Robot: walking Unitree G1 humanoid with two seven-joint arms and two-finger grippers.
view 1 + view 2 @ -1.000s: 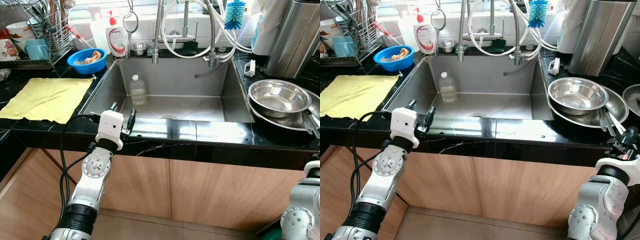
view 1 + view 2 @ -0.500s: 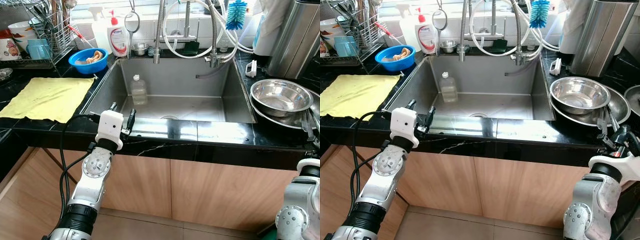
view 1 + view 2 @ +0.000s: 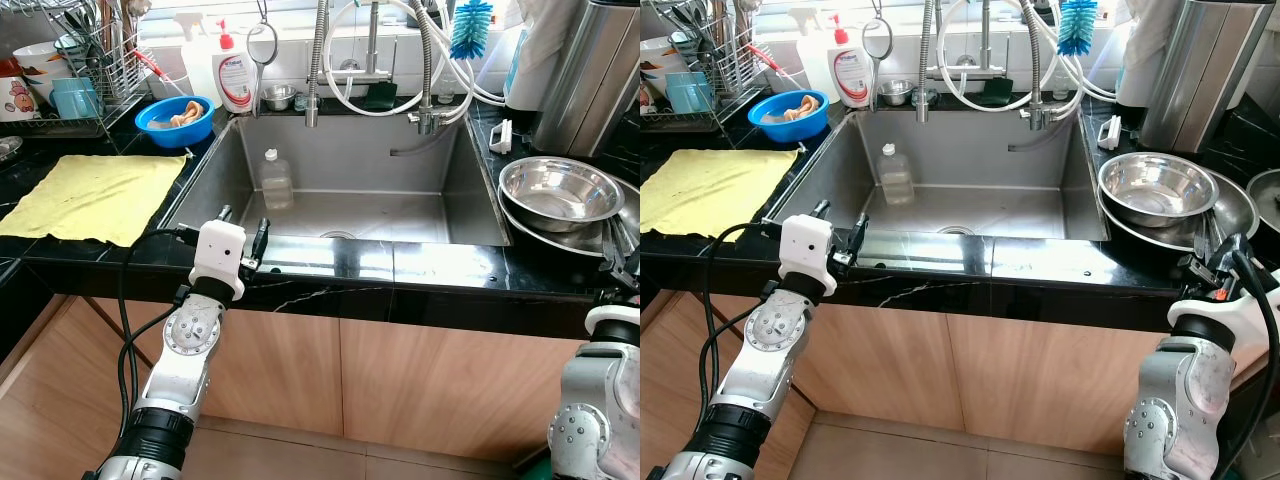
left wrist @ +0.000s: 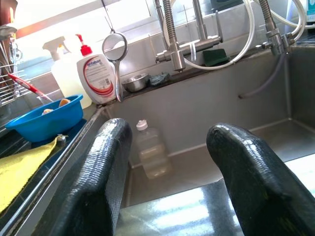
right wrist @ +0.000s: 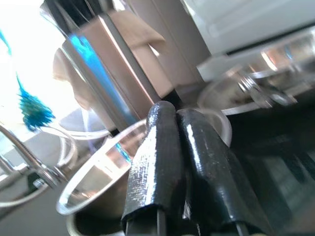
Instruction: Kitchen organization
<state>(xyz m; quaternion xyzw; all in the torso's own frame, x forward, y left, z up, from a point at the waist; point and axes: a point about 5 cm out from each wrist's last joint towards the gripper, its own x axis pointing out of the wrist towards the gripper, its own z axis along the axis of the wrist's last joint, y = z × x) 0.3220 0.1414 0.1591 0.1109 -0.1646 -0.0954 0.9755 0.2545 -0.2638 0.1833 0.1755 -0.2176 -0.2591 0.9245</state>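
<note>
A: Where the black counter meets the steel sink, what is the robot doing?

B: The left gripper hovers at the sink's front rim, its two black fingers spread apart and holding nothing. Inside the basin, a clear plastic bottle stands upright near the back left corner.

A: And the right side?

B: The right gripper sits at the counter's front edge, just beside a stack of steel bowls. Its fingers are pressed together with nothing between them. It may be touching the lowest bowl's rim, but the view is too blurred to say.

A: What else is on the counter?

B: On the left lies a yellow cloth. Behind it sit a blue bowl and a dish rack. A white soap bottle stands by the faucet, and a blue brush hangs above.
</note>
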